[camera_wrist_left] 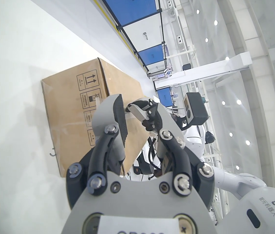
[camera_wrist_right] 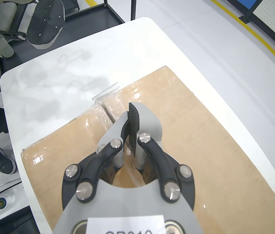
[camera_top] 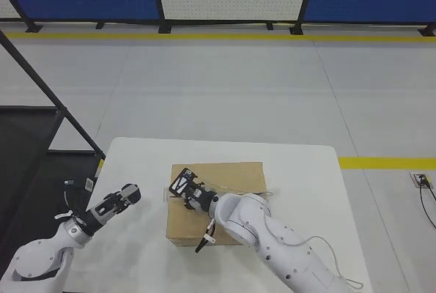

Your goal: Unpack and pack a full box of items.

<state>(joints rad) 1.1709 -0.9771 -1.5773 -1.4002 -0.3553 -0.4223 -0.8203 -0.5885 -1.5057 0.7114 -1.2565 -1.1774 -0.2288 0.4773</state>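
Observation:
A brown cardboard box point(camera_top: 232, 176) stands closed on the white table point(camera_top: 305, 190), its top seam covered with clear tape. My right gripper point(camera_top: 182, 184) is over the box's top near its left end. In the right wrist view the right gripper point(camera_wrist_right: 130, 113) is shut, its tips on the taped seam of the box point(camera_wrist_right: 188, 135), and a loose tape end point(camera_wrist_right: 105, 93) sticks out past the box edge. My left gripper point(camera_top: 126, 196) hovers over the table left of the box. The left gripper point(camera_wrist_left: 137, 103) is open, facing the box's printed side point(camera_wrist_left: 79, 103).
A black metal rack point(camera_top: 27, 146) stands off the table's left edge. Bare table surface lies right of the box and in front of it. Yellow floor lines point(camera_top: 393, 162) and blue barrier panels point(camera_top: 86, 9) are farther off.

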